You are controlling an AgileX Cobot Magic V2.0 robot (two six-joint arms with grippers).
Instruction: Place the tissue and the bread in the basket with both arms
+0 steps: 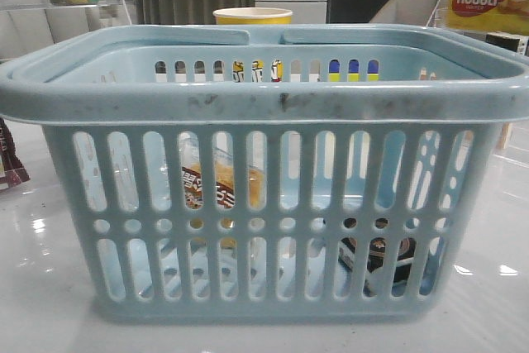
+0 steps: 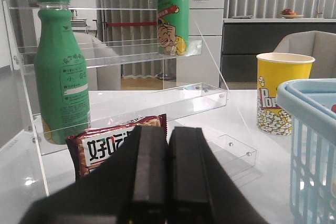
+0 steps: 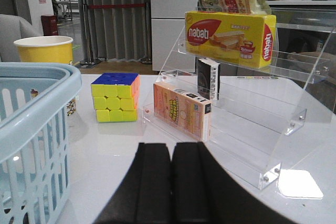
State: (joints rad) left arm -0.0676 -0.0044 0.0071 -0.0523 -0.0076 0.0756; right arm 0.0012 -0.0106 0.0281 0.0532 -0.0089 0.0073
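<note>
Both things already lie inside the basket [image 1: 264, 105], seen through its slotted front wall: the bread [image 1: 216, 188] stands tilted toward the basket's left half, and the tissue [image 1: 376, 255] lies flat on the floor of its right half. My left hand [image 2: 168, 174] is pinched closed and empty, outside the basket's left wall; my right hand [image 3: 172, 177] is likewise closed on nothing, outside its right wall. I judge no further reach is needed.
</note>
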